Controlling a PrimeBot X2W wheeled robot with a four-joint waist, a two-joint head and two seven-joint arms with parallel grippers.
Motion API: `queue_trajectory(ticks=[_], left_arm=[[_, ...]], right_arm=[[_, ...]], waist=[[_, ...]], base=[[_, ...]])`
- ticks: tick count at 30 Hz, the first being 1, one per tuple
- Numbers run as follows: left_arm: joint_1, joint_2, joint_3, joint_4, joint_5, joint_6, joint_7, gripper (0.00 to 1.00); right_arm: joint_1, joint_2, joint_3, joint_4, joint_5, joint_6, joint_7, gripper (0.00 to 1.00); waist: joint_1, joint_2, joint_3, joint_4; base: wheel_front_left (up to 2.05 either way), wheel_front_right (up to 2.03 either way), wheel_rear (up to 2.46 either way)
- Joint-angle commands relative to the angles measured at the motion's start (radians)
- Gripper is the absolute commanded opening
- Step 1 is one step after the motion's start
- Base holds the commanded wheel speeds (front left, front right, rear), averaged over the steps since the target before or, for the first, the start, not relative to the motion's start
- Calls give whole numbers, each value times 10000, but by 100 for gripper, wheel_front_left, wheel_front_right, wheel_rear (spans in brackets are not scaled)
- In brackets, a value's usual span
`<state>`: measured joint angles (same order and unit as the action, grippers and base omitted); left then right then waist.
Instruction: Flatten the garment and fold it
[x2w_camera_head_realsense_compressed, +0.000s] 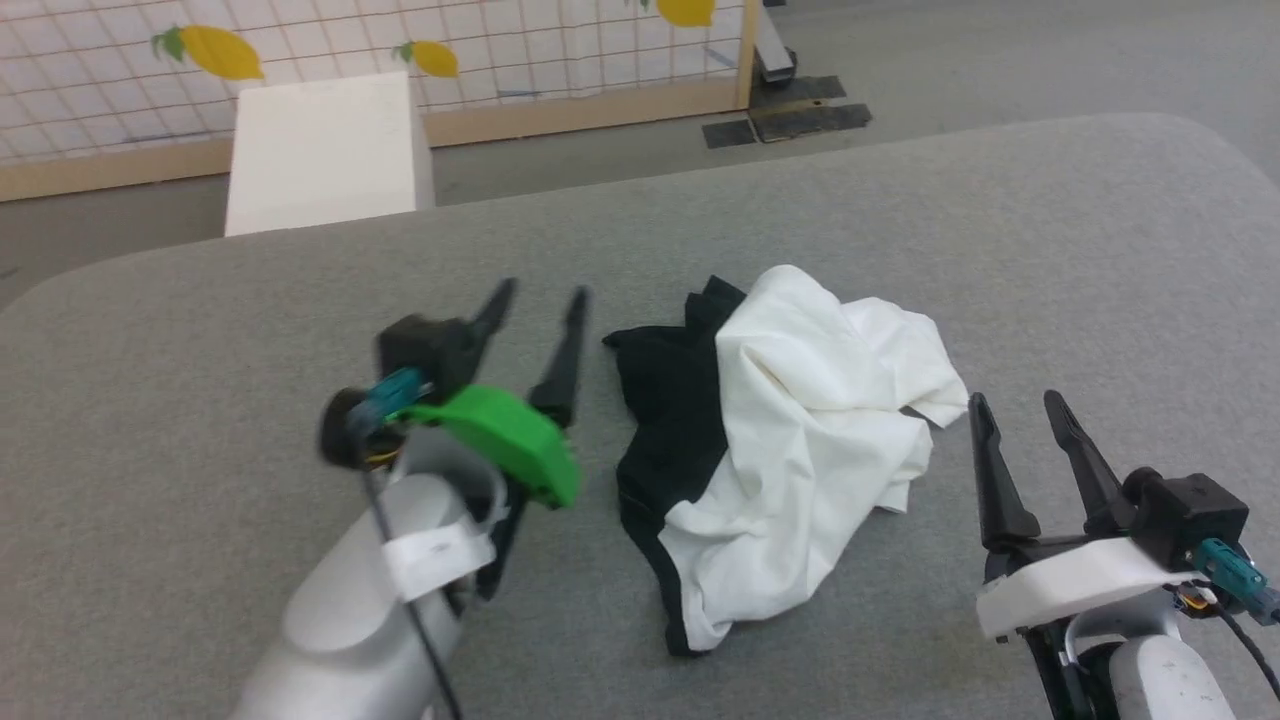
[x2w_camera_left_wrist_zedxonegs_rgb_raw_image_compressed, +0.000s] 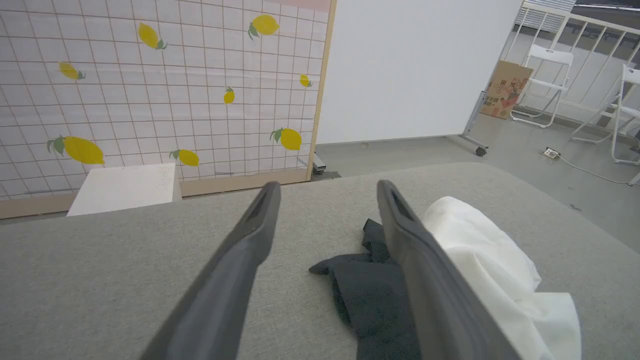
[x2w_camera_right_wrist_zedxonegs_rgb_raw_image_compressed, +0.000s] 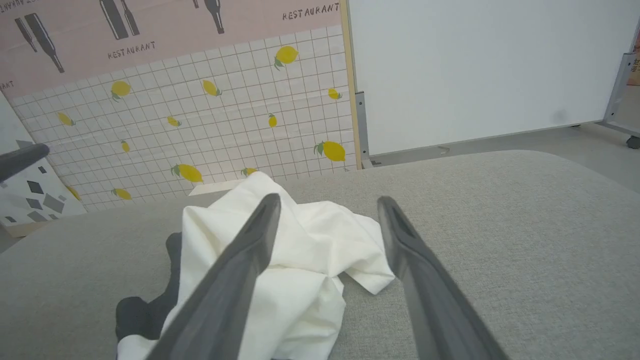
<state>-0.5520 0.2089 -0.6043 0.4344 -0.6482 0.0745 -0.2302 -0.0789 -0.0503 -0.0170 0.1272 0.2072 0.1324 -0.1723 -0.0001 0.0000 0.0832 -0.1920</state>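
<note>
The garment (x2w_camera_head_realsense_compressed: 800, 440) lies crumpled in a heap at the middle of the grey padded table (x2w_camera_head_realsense_compressed: 200, 330), white folds on top and to the right, black fabric along its left side. My left gripper (x2w_camera_head_realsense_compressed: 540, 295) hovers open just left of the black part, empty; in the left wrist view the left gripper (x2w_camera_left_wrist_zedxonegs_rgb_raw_image_compressed: 327, 187) has the garment (x2w_camera_left_wrist_zedxonegs_rgb_raw_image_compressed: 480, 260) to the right of its fingers. My right gripper (x2w_camera_head_realsense_compressed: 1015, 400) stands open and empty beside the white edge at the lower right. In the right wrist view the right gripper (x2w_camera_right_wrist_zedxonegs_rgb_raw_image_compressed: 327, 200) points toward the garment (x2w_camera_right_wrist_zedxonegs_rgb_raw_image_compressed: 305, 250).
A white box (x2w_camera_head_realsense_compressed: 325, 150) stands behind the table's far left edge, before a tiled partition with lemons (x2w_camera_head_realsense_compressed: 210, 50). Grey floor (x2w_camera_head_realsense_compressed: 1000, 60) lies beyond the far edge. White folding chairs (x2w_camera_left_wrist_zedxonegs_rgb_raw_image_compressed: 545, 85) and a cardboard box (x2w_camera_left_wrist_zedxonegs_rgb_raw_image_compressed: 505, 90) stand far off right.
</note>
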Motion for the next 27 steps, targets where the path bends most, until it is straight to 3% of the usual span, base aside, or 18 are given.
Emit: queue_trajectory(ticks=[1,5,8,10,15,22,27], left_arm=[[417,252,231,-232,163,211,-164,100],[1490,805,1268,-1323,699,735,-305,100],[2446,947,2113,-2166,1170,861,-311,100],[3577,875,3032,-2874,1764,799,-313,100],[4625,525,3695,-3280,2283,733,-314,100],[4992,134,4164,-3205,2672,353,-315,100],[3882,-362,3443,-2373,2791,-441,147,100]], right_arm=[[139,1,-59,-79,-79,-17,39,100],[264,1,-156,-205,-111,-17,124,100],[356,1,-216,-297,-150,-17,171,100],[460,1,-276,-430,-291,-17,290,100],[625,1,-352,-648,-412,-17,478,100],[667,1,-341,-809,-406,-17,591,100],[613,1,-211,-802,-313,-17,576,100]], waist=[[1,0,-124,258],[1,0,-221,461],[1,0,-255,578],[1,0,-261,707],[1,0,-250,828],[1,0,-150,785],[1,0,61,542]], base=[[0,0,0],[0,0,0],[0,0,0],[0,0,0],[0,0,0],[0,0,0],[0,0,0]])
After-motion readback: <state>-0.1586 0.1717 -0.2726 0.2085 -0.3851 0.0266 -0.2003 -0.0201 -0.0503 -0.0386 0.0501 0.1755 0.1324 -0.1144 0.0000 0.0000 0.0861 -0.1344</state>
